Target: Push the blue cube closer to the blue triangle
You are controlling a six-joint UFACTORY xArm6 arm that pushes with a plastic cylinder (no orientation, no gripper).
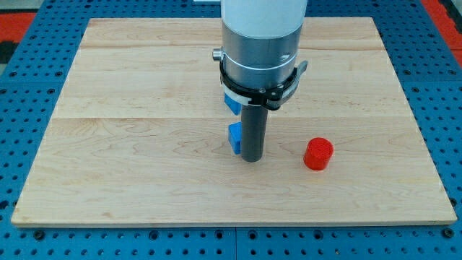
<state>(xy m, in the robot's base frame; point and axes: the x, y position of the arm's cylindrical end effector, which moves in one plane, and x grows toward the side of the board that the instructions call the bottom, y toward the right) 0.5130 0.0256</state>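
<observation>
A blue block [234, 136], seemingly the blue cube, sits near the board's middle, partly hidden behind my rod. A second blue block [232, 103], likely the blue triangle, peeks out just above it, mostly hidden under the arm's body. My tip [252, 159] rests on the board just right of and slightly below the lower blue block, touching or almost touching it. The two blue blocks are close together, one above the other.
A red cylinder [318, 153] stands to the right of my tip. The wooden board [130, 144] lies on a blue perforated table. The arm's grey and white body [261, 43] covers the board's top centre.
</observation>
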